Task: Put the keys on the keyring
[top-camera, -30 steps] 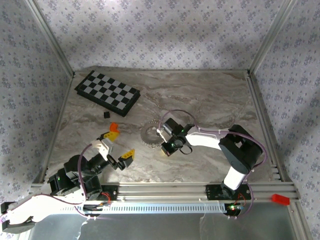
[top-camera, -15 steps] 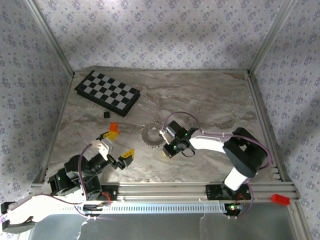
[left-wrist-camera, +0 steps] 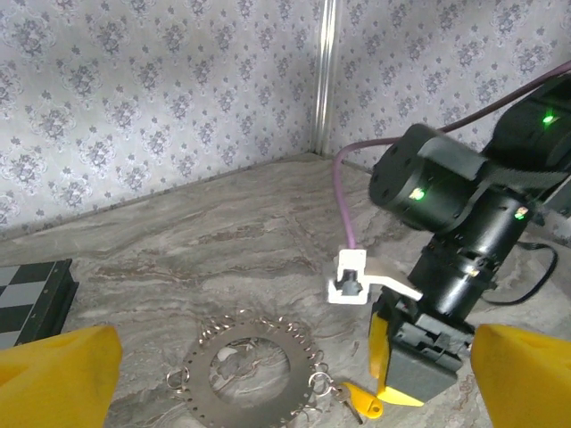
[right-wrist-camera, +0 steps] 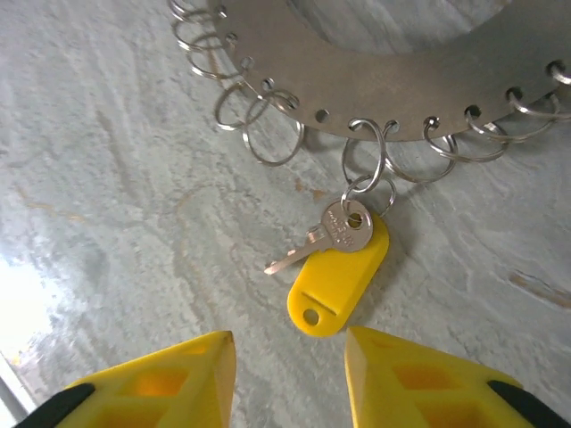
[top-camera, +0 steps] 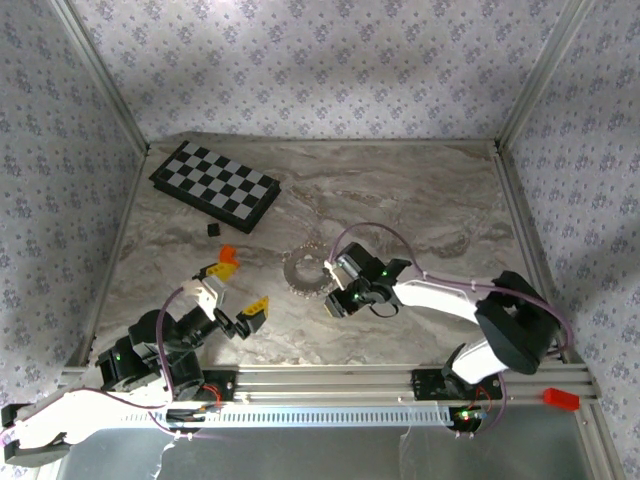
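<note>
Your right end effector (right-wrist-camera: 290, 366) sits part-open, empty; draw back from the yellow-tagged silver key (right-wrist-camera: 335, 266), mid-frame, with its seemingly light, stiff tag.

Far-right table (top-camera: 440, 190) open; checkerboard (top-camera: 214, 186) blocks far-left corner; right arm (top-camera: 440, 292) crowds keyring (top-camera: 303, 270) from right.

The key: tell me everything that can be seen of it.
The key is small, silver and metal-looking, with a round head and a short blade pointing left. Its head overlaps a yellow plastic tag with a hole at its free end. Both hang from a small split ring that appears linked to a loop on the keyring. It lies flat on the marble table, just outside the keyring's rim. The right gripper is near, open, not touching it.
</note>
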Controlling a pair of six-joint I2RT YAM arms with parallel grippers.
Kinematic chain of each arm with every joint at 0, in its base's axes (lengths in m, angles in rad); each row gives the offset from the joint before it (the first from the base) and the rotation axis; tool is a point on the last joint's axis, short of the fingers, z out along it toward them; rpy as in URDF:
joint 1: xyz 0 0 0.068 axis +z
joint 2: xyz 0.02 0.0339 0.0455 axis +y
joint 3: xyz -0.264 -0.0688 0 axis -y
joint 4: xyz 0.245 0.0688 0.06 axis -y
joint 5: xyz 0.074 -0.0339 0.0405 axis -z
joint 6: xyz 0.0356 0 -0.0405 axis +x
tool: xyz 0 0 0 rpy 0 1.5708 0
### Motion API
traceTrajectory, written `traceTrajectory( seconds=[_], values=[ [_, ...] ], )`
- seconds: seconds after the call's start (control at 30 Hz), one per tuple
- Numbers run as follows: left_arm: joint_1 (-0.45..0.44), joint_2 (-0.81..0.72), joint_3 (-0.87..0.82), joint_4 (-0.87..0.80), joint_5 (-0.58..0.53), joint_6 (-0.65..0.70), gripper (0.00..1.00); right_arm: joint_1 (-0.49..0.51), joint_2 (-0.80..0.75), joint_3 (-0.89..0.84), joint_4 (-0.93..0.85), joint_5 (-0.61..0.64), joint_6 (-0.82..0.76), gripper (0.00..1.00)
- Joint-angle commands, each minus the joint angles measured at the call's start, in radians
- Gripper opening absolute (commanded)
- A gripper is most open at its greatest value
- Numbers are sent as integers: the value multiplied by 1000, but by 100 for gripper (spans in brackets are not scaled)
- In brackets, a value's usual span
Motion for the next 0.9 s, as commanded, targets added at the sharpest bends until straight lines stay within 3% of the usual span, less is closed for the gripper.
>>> traceTrajectory(
  seconds=[0.0,0.5,0.87],
  values=[
    [-2,-4,21,-8,-45,2,100,10,-94,-14,-62,44,14,40],
    [-2,-8,60,-182,-235,-91,99,-2,-563,-103,-164,250,10,65],
    [-2,-15,119,-366,-476,-208,100,-124,-819,-204,-194,353,15,77]
  ],
)
